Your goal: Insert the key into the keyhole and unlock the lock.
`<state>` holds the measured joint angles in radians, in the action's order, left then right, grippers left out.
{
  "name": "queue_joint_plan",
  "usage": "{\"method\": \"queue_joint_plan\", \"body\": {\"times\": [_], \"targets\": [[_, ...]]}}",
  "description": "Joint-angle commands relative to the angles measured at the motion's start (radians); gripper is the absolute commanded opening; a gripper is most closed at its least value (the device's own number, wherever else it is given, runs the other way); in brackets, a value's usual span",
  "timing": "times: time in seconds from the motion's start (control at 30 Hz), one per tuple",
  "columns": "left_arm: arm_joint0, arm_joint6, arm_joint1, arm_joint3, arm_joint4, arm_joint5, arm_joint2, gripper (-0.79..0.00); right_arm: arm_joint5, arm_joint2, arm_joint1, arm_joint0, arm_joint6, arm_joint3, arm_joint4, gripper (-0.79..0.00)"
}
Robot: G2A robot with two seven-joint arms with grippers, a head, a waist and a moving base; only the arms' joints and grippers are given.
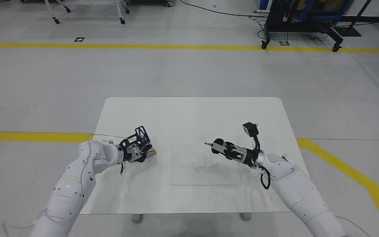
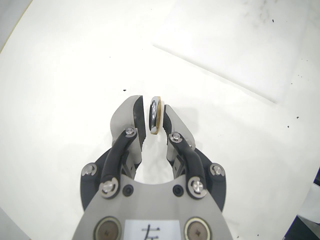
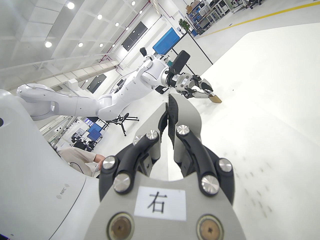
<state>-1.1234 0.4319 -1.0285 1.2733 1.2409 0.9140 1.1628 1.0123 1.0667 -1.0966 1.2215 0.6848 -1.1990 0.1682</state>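
I count one lock (image 2: pixel 155 118), a brass padlock standing on edge between the fingers of my left gripper (image 1: pixel 146 151), which is closing on it just above the table's (image 1: pixel 195 112) left side. There is one key (image 1: pixel 208 143), pinched in my right gripper (image 1: pixel 217 145) with the fingers pressed together. Its tip points toward the lock, and the two are well apart.
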Motion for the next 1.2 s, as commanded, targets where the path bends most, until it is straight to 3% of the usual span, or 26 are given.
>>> {"method": "queue_joint_plan", "body": {"times": [0.0, 0.33, 0.47, 0.83, 1.0, 1.17], "targets": [[0.002, 0.003, 0.0, -0.006, -0.001, -0.005, -0.005, -0.785, 0.0, 0.0, 0.0, 0.0, 0.0, 0.0, 0.0, -0.785], [0.018, 0.017, -0.003, -0.013, -0.005, -0.032, -0.029, -0.785, 0.0, 0.0, 0.0, 0.0, 0.0, 0.0, 0.0, -0.785], [0.016, -0.036, -0.001, -0.022, -0.042, -0.057, -0.005, -0.785, 0.0, 0.0, 0.0, 0.0, 0.0, 0.0, 0.0, -0.785], [0.015, -0.039, 0.0, -0.022, -0.044, -0.062, -0.002, -0.785, 0.0, 0.0, 0.0, 0.0, 0.0, 0.0, 0.0, -0.785], [0.018, -0.102, -0.014, -0.075, -0.23, -0.074, -0.006, -0.785, -0.025, -0.008, -0.005, 0.014, -0.043, -0.017, 0.005, -0.785], [0.108, -0.041, -0.05, -0.233, -0.588, 0.054, -0.088, -0.785, -0.016, -0.054, -0.023, 0.003, -0.088, 0.015, 0.079, -0.785]]}}
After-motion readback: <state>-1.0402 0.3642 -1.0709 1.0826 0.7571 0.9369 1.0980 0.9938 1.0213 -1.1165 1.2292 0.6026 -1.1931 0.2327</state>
